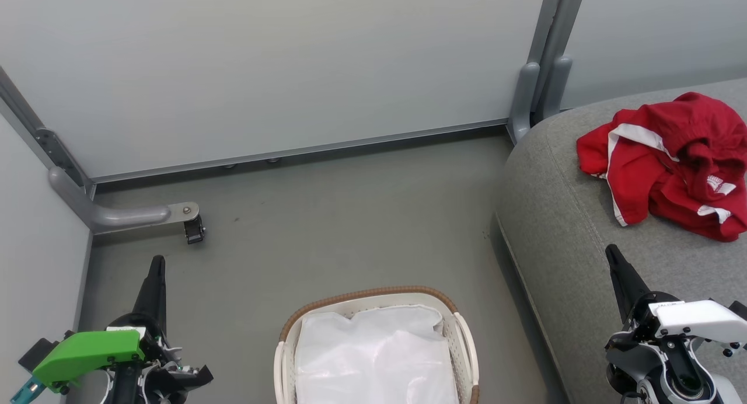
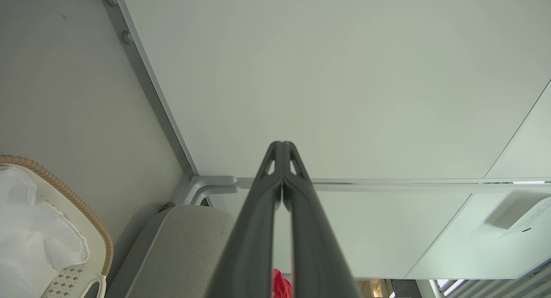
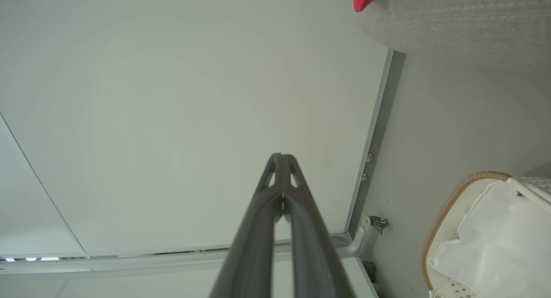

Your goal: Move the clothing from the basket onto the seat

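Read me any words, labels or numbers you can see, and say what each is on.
Nothing can be read outright.
White printed mark on the clothing: too small to read.
Tiny dark print on the white casing of the right gripper: too small.
Label on the pale box, left wrist view: blurred.

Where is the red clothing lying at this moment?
In the head view, the red clothing lies crumpled on the grey seat at the upper right, beyond the right tool and away from the basket at the bottom centre.
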`<state>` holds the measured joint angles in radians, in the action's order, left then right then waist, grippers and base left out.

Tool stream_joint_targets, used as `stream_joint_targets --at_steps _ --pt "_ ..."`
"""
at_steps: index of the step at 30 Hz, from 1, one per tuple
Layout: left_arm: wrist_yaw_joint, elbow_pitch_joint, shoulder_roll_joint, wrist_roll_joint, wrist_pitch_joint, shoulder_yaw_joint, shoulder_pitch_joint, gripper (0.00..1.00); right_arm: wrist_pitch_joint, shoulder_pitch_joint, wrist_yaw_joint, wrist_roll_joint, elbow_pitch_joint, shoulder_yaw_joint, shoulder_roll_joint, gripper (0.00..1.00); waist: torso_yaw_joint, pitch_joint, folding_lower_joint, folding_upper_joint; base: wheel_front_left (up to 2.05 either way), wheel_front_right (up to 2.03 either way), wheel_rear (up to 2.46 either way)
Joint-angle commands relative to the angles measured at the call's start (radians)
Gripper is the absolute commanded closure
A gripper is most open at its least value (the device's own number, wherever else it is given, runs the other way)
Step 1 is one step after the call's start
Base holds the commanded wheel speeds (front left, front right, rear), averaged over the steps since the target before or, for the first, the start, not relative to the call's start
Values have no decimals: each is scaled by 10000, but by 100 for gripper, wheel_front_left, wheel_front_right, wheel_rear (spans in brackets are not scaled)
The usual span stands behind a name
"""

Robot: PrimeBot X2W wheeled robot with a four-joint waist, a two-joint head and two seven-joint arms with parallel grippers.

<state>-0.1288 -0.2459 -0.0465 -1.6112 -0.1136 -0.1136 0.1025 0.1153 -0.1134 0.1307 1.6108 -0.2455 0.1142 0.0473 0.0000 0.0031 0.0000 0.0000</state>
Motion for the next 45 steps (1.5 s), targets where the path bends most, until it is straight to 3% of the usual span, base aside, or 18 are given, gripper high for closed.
stream_joint_targets --at_steps 1,45 --pt "-41 20 -69 -32 -46 -22 129 100 18 95 0 37 36 21 55 100 0 0 0 0 0 0 0" --pt "-41 22 -69 -33 -44 -20 128 100 15 96 0 38 35 18 55 100 0 0 0 0 0 0 0"
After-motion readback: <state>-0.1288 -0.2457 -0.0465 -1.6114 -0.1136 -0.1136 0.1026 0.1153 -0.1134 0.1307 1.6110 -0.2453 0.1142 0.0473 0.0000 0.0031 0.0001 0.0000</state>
